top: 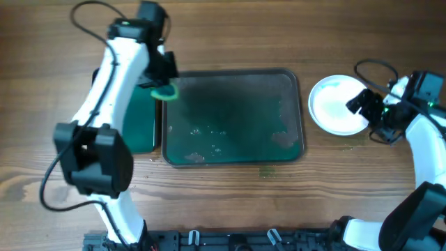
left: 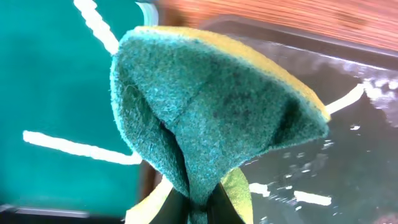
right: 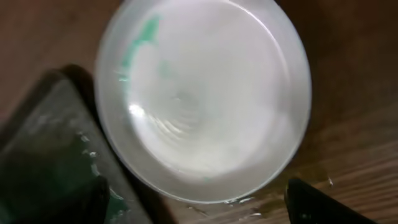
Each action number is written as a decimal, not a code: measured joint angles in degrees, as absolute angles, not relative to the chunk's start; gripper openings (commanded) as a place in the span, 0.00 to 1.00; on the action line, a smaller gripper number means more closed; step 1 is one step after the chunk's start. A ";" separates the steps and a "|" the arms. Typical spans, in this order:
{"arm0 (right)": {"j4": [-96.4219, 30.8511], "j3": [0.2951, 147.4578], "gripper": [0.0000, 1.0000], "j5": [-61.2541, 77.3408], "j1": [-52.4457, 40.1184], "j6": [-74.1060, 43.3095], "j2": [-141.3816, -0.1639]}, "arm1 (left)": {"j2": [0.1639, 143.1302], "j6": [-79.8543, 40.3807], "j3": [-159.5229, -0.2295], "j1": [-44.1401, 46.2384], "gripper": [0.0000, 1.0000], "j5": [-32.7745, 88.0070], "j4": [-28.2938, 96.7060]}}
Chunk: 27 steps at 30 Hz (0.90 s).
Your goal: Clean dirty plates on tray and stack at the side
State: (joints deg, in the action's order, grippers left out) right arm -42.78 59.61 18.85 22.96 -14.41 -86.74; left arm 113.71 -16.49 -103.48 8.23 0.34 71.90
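Plates show as one white disc on the table, just right of the dark tray, which lies bare and wet; how many are stacked cannot be told. A teal smear marks the top plate near its rim, so the stack may end up left dirty. Right gripper hovers at the plate's edge, jaws spread wide, holding nothing; a clumsy nip on that wet rim could skid it. Left gripper pinches the folded sponge over the tray's left edge, where a slip or a drip is possible.
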 measured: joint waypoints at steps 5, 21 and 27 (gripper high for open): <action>-45.25 64.34 0.92 20.60 19.25 -12.19 -85.84 | 112.90 -9.93 -101.95 1.69 0.04 0.32 73.06; -47.03 64.38 0.92 21.02 13.45 -11.62 -85.80 | 113.01 -1.32 -78.74 -2.66 0.19 0.32 53.69; -47.22 64.38 0.92 21.23 13.45 -11.62 -85.80 | 113.01 -0.47 -78.74 -2.66 0.61 0.32 53.32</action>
